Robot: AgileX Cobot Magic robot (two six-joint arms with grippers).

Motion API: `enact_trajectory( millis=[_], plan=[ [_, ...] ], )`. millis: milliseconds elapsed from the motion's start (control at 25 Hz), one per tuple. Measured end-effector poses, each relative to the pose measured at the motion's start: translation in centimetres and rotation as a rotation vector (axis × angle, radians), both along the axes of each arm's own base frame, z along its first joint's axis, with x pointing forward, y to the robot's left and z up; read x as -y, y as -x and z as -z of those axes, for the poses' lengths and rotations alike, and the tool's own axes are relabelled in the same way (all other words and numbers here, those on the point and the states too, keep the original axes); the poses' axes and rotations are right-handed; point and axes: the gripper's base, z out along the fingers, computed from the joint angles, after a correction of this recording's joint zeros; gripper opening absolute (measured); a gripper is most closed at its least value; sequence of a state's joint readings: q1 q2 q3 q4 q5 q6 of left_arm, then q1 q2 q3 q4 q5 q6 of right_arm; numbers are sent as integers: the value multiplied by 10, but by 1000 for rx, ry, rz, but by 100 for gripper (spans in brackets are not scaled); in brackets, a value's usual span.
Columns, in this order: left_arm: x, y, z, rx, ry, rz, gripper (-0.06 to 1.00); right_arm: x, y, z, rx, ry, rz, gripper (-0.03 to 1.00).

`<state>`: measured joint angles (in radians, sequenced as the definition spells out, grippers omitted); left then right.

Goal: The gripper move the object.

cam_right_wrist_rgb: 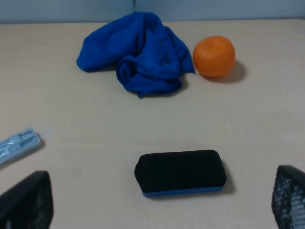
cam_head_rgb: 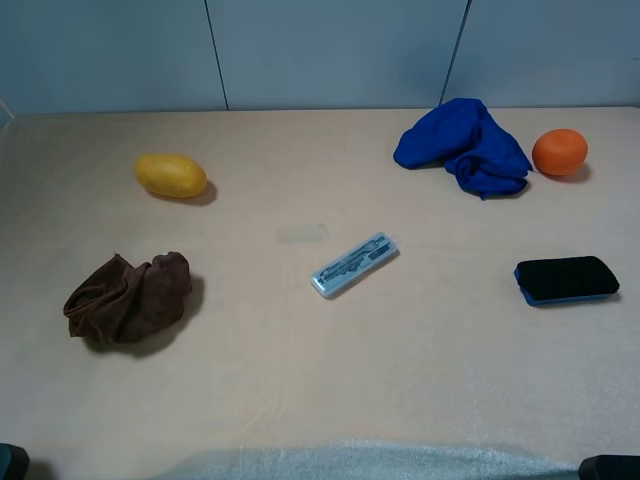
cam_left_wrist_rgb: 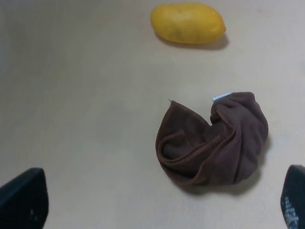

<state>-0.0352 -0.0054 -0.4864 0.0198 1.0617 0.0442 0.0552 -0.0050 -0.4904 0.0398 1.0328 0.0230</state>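
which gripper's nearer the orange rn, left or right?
Right. The right gripper is open at the near edge on the orange's side, with the eraser between them. The left gripper is across the table by the brown cloth.
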Motion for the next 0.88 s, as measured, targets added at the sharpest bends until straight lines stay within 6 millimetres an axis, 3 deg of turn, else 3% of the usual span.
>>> enact_trajectory(
  millis=[880],
  plan=[
    [0, 0, 0, 0, 0, 0, 99, 0, 0, 0, 0, 2, 1, 69]
  ],
)
